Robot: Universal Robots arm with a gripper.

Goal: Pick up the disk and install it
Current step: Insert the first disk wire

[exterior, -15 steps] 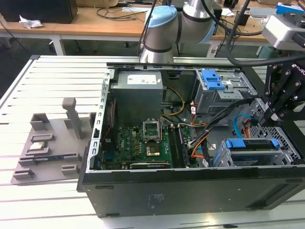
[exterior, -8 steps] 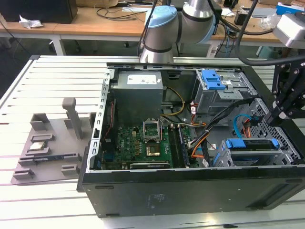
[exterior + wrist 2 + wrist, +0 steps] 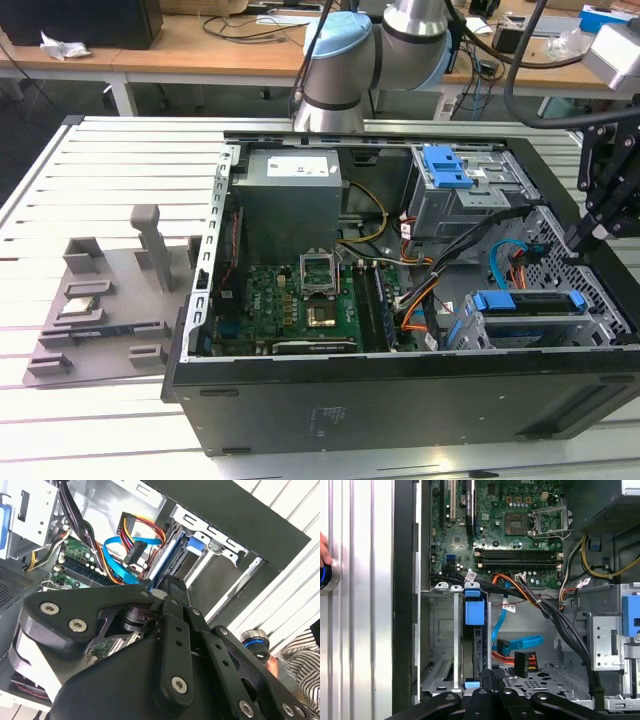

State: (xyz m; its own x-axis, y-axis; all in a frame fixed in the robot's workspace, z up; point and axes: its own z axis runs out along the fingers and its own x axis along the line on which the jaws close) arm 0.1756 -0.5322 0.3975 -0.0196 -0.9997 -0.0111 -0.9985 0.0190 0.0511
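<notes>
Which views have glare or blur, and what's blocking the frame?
Exterior view: even lighting, mild glare on the slatted table. Second wrist view: the claw linkage looms dark and soft up close. First wrist view: sharp on the motherboard, table slats washed bright.

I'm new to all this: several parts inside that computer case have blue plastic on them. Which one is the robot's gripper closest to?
The disk with the blue frame, standing on edge in the lower bay beside the gripper. The grey cage with the blue latch lies farther off.

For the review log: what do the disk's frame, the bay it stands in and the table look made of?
The disk stands on edge in the bay; its frame looks like matte blue plastic, by the even moulded colour. The bay looks like bare grey sheet metal, stamped and perforated, with a dull sheen. The table appears to be ribbed aluminium, pale and satin.
</notes>
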